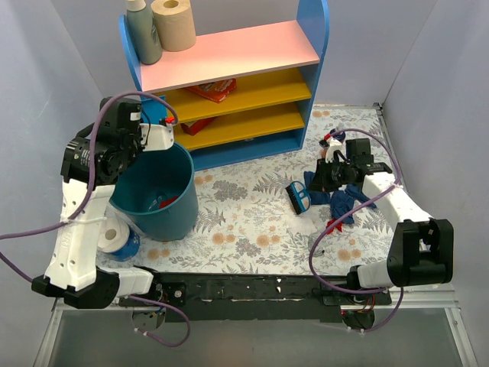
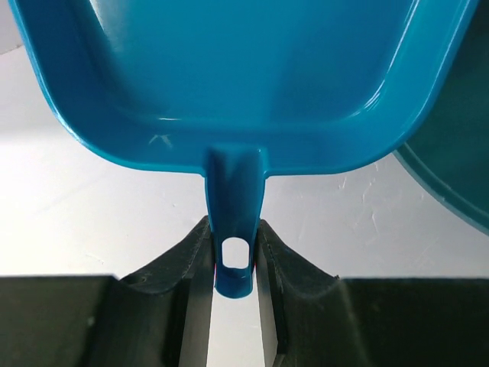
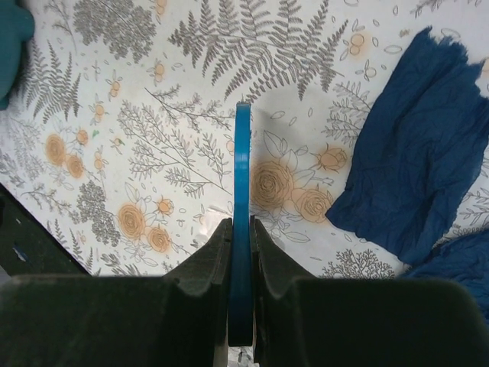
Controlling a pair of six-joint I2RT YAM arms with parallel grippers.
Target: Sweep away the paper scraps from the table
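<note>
My left gripper [image 1: 163,134] is shut on the handle [image 2: 235,256] of the blue plastic dustpan [image 2: 237,76], held up over the teal bin [image 1: 164,206]. A red scrap [image 1: 166,202] lies inside the bin. My right gripper [image 1: 322,182] is shut on the handle [image 3: 242,222] of the small black-bristled brush [image 1: 297,197], low over the floral table [image 1: 252,229]. Dark blue paper scraps [image 1: 345,200] lie crumpled under and beside the right gripper, and show at the right of the right wrist view [image 3: 412,168]. A small red scrap [image 1: 334,225] lies just in front of them.
The pink, yellow and blue shelf unit [image 1: 237,92] stands at the back, with a bottle [image 1: 144,30] and a paper roll [image 1: 174,23] on top. A white roll [image 1: 114,238] sits left of the bin. The black rail [image 1: 252,289] runs along the front edge.
</note>
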